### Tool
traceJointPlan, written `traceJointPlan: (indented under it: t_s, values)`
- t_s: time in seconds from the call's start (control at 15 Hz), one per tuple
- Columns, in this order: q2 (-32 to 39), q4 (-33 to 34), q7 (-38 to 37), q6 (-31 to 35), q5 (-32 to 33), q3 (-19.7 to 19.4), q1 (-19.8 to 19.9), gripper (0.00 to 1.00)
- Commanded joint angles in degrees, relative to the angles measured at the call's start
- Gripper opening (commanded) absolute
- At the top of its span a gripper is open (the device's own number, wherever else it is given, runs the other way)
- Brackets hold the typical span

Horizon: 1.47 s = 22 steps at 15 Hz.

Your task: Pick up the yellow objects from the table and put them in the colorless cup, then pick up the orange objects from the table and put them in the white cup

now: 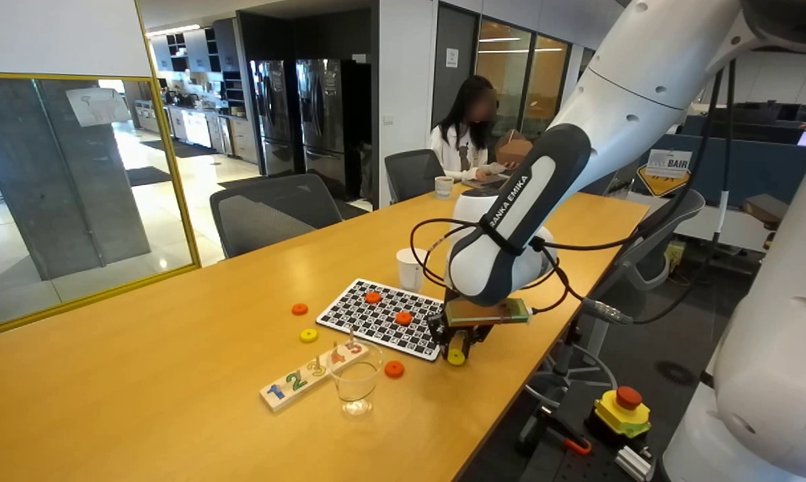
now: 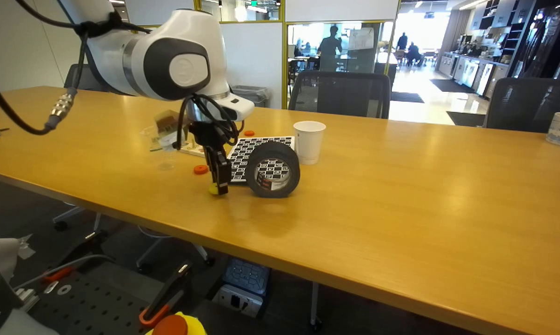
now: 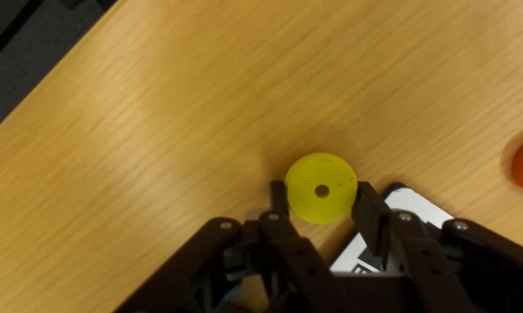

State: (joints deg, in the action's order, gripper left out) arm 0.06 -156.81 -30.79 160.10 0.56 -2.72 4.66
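Observation:
My gripper (image 3: 319,191) is low over the table (image 1: 195,375), its fingers closed on both sides of a yellow round piece (image 3: 322,189) with a centre hole. This piece looks tilted at the fingertips in an exterior view (image 1: 455,357); I cannot tell if it touches the table. Another yellow piece (image 1: 308,335) lies on the table. Orange pieces lie on the table, such as this orange piece (image 1: 394,369), and on the checkered board, such as this orange piece (image 1: 403,318). The colorless cup (image 1: 356,385) stands upright near the number strip. The white cup (image 1: 410,271) stands behind the board.
The checkered board (image 1: 376,328) lies beside the gripper. A wooden number strip (image 1: 309,376) with pegs lies behind the colorless cup. A black tape roll (image 2: 273,170) stands on edge near the gripper. A mug (image 1: 443,187) is farther off, near a seated person (image 1: 466,140).

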Motion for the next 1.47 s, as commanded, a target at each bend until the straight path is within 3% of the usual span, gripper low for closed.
traceJointPlan:
  t_s: [0.0, 0.33, 0.73, 1.4]
  values:
    - [-5.4, 0.5, -2.8, -2.9, 2.0, 1.4, -1.9, 0.27]
    - [-12.0, 2.4, -11.2, -7.1, 8.3, 7.8, -2.4, 0.27]
    - [-15.0, 6.3, -12.1, -11.6, 6.4, 14.3, -5.6, 0.27]
    - [-11.7, 9.5, -4.8, -11.7, -3.1, 14.8, -11.9, 0.27]
